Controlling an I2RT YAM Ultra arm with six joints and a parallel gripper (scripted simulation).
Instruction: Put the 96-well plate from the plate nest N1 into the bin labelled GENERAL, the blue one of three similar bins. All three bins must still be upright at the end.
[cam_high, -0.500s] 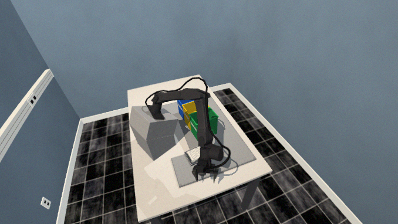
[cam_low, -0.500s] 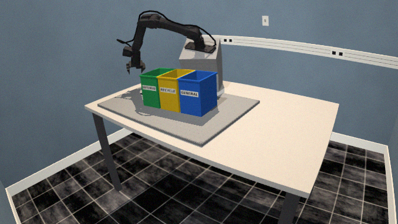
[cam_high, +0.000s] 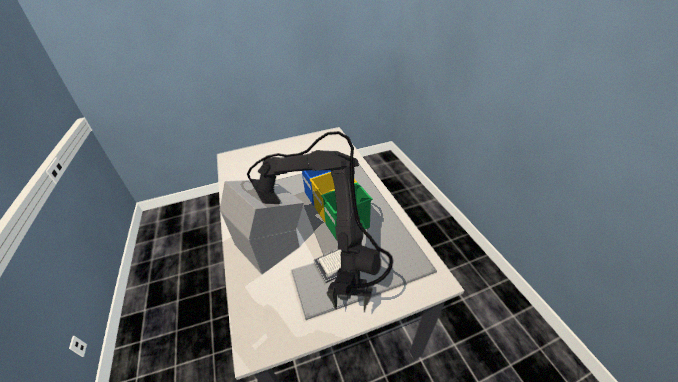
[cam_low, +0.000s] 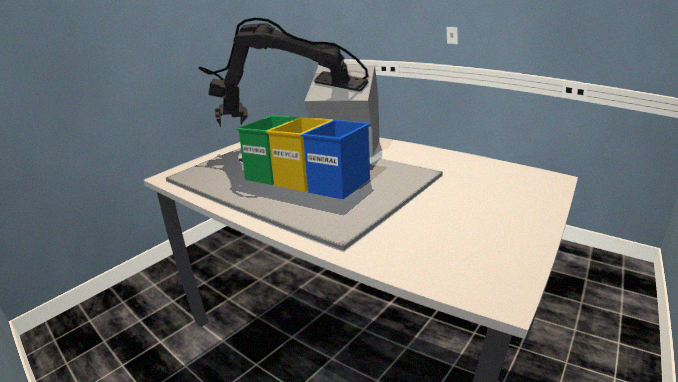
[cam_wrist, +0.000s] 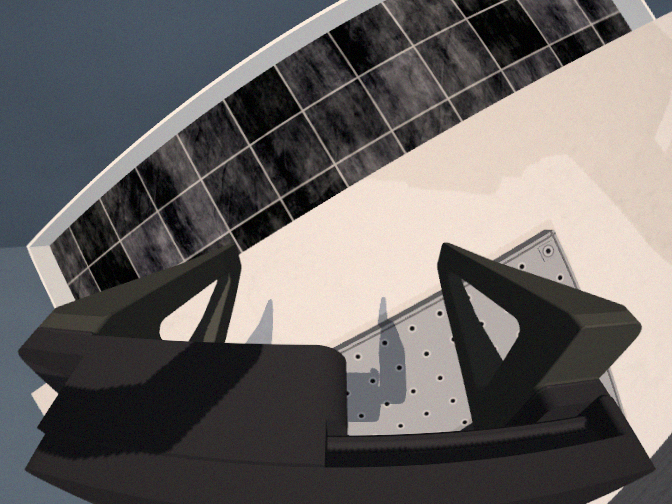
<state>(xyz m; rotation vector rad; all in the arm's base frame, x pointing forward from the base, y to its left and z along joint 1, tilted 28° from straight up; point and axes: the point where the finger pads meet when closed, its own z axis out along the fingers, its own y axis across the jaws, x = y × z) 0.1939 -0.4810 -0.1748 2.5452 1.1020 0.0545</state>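
The white 96-well plate lies in its nest on the grey mat, partly hidden by my arm. My gripper hangs open and empty above the mat's near end, just past the plate; it also shows in the exterior view and in the wrist view. The blue GENERAL bin stands upright at the right end of a row, beside the yellow RECYCLE bin and the green RETURNS bin. The plate is hidden in the wrist view.
A grey pedestal carries my arm's base, beside the bins. A perforated grey mat lies under the fingers in the wrist view. The table edge runs close to the gripper.
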